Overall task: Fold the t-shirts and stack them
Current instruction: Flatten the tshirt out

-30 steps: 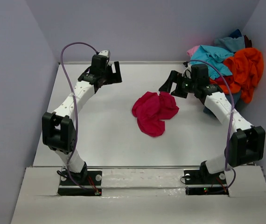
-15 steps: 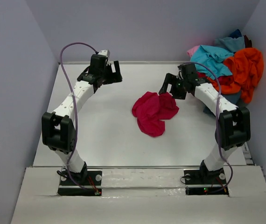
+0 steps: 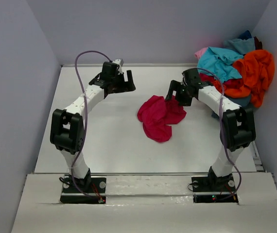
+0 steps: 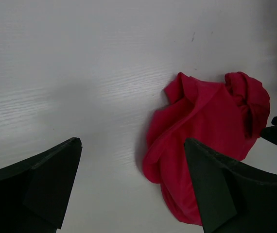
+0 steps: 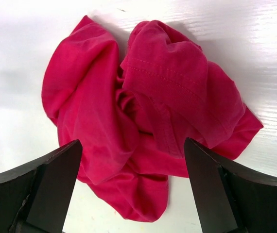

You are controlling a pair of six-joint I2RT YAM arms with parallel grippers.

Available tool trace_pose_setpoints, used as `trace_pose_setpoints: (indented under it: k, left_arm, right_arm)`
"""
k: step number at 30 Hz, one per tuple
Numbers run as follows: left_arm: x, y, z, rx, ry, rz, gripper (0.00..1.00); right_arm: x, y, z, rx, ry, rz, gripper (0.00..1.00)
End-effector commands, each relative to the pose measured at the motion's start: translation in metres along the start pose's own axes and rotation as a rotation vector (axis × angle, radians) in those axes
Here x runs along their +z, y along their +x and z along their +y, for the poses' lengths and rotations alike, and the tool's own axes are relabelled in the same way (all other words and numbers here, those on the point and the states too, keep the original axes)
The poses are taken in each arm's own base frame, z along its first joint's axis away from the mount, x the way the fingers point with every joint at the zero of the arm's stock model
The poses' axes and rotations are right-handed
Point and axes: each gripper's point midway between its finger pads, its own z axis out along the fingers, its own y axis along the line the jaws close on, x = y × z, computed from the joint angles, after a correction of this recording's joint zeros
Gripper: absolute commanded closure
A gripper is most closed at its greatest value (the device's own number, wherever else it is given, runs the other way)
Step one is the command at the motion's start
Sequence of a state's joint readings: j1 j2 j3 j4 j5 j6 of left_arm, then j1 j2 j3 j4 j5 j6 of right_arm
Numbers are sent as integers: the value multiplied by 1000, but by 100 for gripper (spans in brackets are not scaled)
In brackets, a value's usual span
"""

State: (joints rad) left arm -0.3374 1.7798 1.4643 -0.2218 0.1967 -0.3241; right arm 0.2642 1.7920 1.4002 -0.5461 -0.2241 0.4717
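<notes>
T-shirt (image 5: 143, 116), crimson, in a heap right under the spread right pincer (image 5: 131, 142)

The left arm swings inward. Its elbow comes in from the left side of the table, and the left gripper (image 3: 124, 85) now sits further right and a little nearer, closer to the crimson t-shirt (image 3: 157, 119) than a second ago, though apart from it. The right arm folds in too. Its elbow, which stuck out far to the right, now stands more upright over its base, and the right gripper (image 3: 177, 95) has shifted onto the shirt's far right edge.
</notes>
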Motion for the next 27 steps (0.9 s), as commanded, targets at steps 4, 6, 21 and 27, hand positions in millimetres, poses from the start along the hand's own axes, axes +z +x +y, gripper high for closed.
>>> trace_pose_setpoints:
  k: [4, 6, 21, 27]
  left_arm:
    - [2, 8, -29, 22, 141, 30, 1]
    - [4, 13, -38, 28, 177, 47, 1]
    - [28, 80, -105, 31, 388, 258, 1]
    - [35, 90, -105, 23, 382, 278, 1]
  right_arm:
    - [11, -33, 6, -33, 45, -75, 12]
    - [10, -41, 6, -37, 63, -101, 14]
    - [7, -55, 1, -46, 121, -125, 21]
    - [19, -36, -2, -39, 113, -77, 22]
